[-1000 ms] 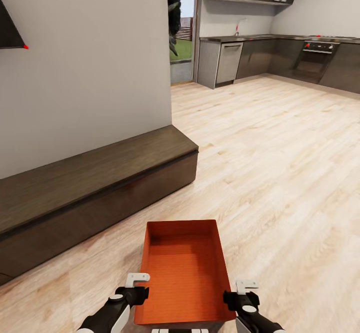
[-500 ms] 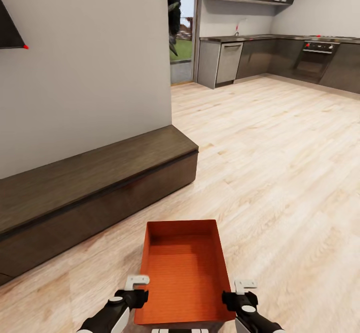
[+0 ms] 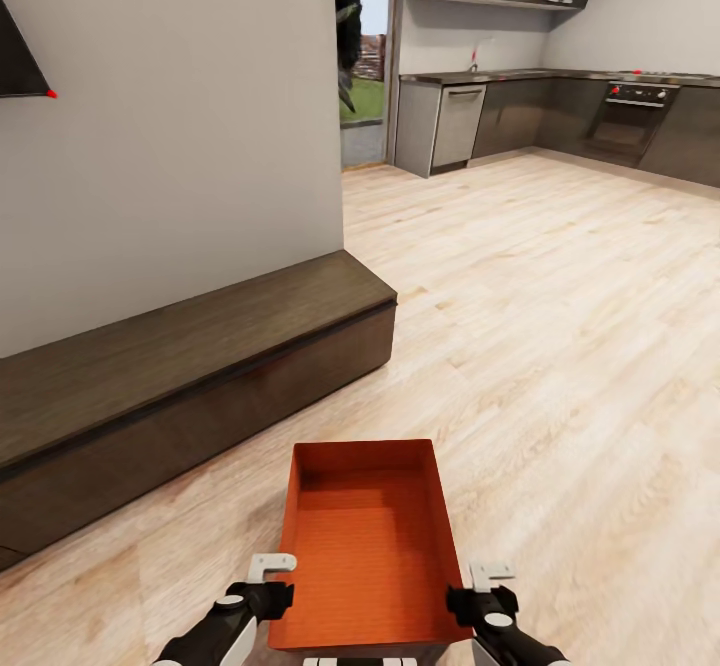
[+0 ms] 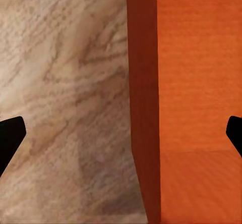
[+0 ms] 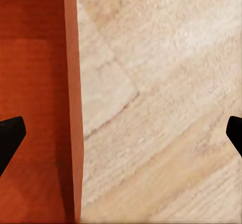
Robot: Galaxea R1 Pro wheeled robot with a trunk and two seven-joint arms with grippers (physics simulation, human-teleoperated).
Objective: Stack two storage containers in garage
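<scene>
Your left hand [image 3: 270, 578] and right hand [image 3: 482, 586] both gape wide, straddling the side walls of the orange container [image 3: 365, 544] on the wood-plank floor [image 3: 560, 346] near the bench [image 3: 180, 346] — uneven squeezing on thin walls could tip or drop it.

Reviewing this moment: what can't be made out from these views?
- Bin: its near end is cut by the head view's bottom edge, so the foot of that end is hidden.
- Left end effector and right end effector: wrist views show fingers spread astride the bin's side walls; wall contact can't be told.
- Black object on the wall: cut by the left edge.
- Kitchen details: too small.
</scene>
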